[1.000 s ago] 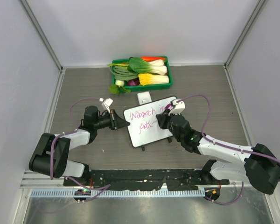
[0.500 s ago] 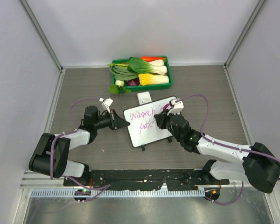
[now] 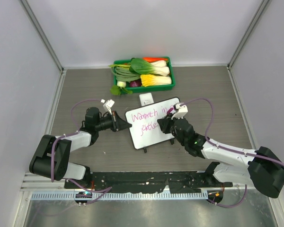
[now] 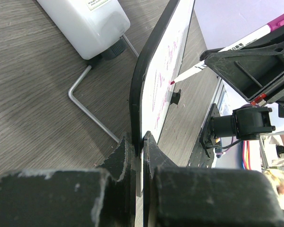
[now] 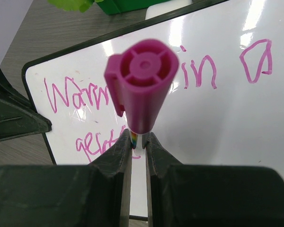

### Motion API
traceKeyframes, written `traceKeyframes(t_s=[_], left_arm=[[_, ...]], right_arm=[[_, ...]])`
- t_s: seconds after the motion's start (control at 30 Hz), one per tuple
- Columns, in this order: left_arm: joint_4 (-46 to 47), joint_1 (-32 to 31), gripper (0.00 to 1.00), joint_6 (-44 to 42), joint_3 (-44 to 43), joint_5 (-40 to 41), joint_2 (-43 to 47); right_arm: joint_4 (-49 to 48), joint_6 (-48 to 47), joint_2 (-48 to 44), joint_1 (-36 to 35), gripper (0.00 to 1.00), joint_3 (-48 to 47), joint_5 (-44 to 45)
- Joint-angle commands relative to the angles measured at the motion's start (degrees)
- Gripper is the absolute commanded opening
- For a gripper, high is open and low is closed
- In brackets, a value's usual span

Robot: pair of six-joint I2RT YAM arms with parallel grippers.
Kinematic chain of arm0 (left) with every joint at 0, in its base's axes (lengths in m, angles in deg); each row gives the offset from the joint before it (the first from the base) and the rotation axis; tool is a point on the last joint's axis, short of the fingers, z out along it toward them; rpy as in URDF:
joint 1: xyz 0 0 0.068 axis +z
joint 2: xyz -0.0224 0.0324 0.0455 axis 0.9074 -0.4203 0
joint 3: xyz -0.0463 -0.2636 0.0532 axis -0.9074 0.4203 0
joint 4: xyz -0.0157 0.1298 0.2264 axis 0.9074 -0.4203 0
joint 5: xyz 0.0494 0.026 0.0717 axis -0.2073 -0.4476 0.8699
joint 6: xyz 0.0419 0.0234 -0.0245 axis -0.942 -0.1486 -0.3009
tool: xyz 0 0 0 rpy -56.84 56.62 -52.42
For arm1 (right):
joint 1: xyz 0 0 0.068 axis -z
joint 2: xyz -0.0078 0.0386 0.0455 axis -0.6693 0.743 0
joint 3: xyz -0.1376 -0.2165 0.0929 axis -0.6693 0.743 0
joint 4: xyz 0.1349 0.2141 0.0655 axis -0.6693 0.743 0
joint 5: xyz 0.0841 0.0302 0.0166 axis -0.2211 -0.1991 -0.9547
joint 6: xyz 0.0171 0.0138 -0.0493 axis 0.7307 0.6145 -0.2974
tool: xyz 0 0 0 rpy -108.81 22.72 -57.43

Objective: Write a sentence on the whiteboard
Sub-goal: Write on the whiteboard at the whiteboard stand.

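The whiteboard (image 3: 143,133) lies mid-table, tilted, with its two black feet on the near edge. The sentence (image 3: 146,116) runs in pink cursive, "Warmth in" above a second line (image 3: 147,126). My left gripper (image 3: 119,121) is shut on the board's left rim (image 4: 136,101). My right gripper (image 3: 164,123) is shut on a pink marker (image 5: 139,87), its tip (image 4: 172,82) touching the board at the end of the second line (image 5: 99,142). In the right wrist view the writing (image 5: 71,94) shows behind the marker's cap end.
A green tray (image 3: 117,63) of vegetables stands at the back. A small white bottle (image 3: 146,99) sits just behind the board; it shows in the left wrist view (image 4: 87,23) with a bent metal rod (image 4: 87,111). A small white piece (image 3: 107,102) lies near the left gripper.
My right gripper has shifted slightly at the second line with the marker, and the pink writing there has grown longer. The left gripper and board have not moved.
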Motion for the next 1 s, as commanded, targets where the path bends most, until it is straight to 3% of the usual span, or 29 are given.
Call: traceKeyframes(t_s=[0.0, 0.43, 0.8, 0.97], left_arm=[[-1.8, 0.3, 0.0, -4.6, 0.4, 5.7, -0.6], [-1.8, 0.2, 0.0, -4.6, 0.5, 5.8, -0.6], [-1.8, 0.2, 0.0, -4.6, 0.5, 5.8, -0.3], [-1.8, 0.2, 0.0, -4.6, 0.5, 5.8, -0.3]], right_arm=[[2.0, 0.4, -0.7, 0.1, 0.01, 1.3, 2.7], [3.1, -1.6, -2.8, 0.0, 0.01, -1.8, 5.3], [4.8, -3.3, -11.9, 0.7, 0.01, -6.6, -1.1], [5.2, -0.1, -13.5, 8.2, 0.01, -6.0, -9.3]])
